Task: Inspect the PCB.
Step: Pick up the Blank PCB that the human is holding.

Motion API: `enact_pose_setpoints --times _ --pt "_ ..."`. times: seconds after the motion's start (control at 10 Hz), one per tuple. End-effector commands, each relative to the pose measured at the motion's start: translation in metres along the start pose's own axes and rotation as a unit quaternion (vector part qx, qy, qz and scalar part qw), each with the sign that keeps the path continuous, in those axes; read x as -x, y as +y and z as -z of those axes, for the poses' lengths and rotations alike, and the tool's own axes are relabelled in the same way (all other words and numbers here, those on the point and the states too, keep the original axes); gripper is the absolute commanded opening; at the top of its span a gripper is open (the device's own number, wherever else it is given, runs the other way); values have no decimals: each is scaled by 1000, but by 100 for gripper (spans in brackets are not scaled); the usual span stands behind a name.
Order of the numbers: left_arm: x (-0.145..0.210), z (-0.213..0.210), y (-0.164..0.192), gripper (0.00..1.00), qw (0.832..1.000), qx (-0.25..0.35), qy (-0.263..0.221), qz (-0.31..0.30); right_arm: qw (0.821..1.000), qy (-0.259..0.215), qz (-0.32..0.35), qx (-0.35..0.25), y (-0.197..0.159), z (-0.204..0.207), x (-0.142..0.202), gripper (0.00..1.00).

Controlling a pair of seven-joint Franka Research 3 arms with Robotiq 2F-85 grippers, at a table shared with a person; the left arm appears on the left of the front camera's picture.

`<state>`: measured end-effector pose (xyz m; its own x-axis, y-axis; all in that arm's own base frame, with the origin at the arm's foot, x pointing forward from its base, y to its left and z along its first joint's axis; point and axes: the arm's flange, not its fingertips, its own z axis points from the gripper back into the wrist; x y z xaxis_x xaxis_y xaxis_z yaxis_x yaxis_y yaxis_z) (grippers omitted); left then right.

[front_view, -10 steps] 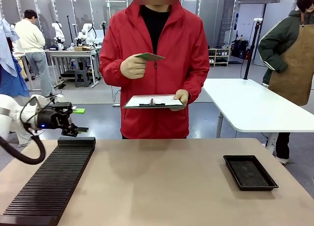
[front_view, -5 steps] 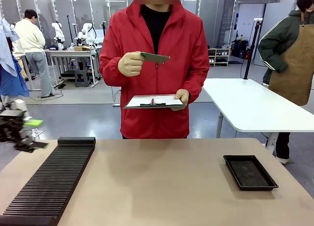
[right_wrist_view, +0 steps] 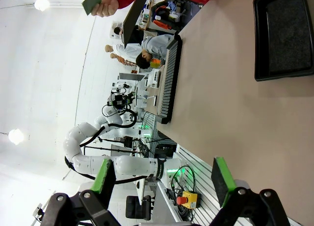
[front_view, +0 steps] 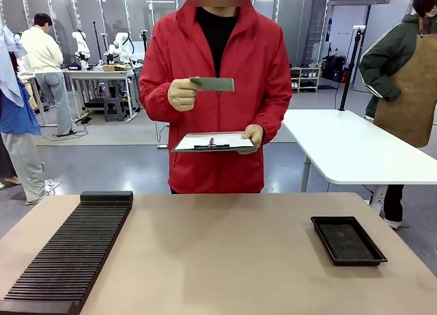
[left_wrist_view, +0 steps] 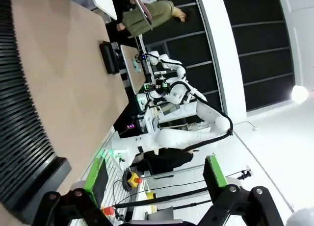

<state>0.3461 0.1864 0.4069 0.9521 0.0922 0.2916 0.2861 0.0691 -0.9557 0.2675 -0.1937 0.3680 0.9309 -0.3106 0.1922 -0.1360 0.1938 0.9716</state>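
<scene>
Turned upright, thin green PCB (front_view: pixel 217 85) shows face.

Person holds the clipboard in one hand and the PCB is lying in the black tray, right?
No. The PCB is not in the black tray; the person's other hand holds it up at chest height, as the front view shows. The clipboard is held as you said.

I get bright, even overhead light in the front view. The table (front_view: pixel 225 260) carries only faint, soft shadows, and the picture is sharp throughout. Both wrist views bend strongly toward the edges, and the lamps (right_wrist_view: pixel 41 4) burn out to white glare there.
</scene>
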Motion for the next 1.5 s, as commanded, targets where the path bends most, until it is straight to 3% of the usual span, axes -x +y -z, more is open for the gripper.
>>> enact_pose_setpoints --times 0.0,0.5,1.4 --pt "6 -21 6 100 1000 6 11 29 1000 -3 -1 -5 1 -1 1 100" --pt "17 -29 12 100 1000 -5 -15 22 1000 -3 -1 -5 1 -1 1 100" --pt "17 -29 12 100 1000 -5 -15 22 1000 -3 -1 -5 1 -1 1 100"
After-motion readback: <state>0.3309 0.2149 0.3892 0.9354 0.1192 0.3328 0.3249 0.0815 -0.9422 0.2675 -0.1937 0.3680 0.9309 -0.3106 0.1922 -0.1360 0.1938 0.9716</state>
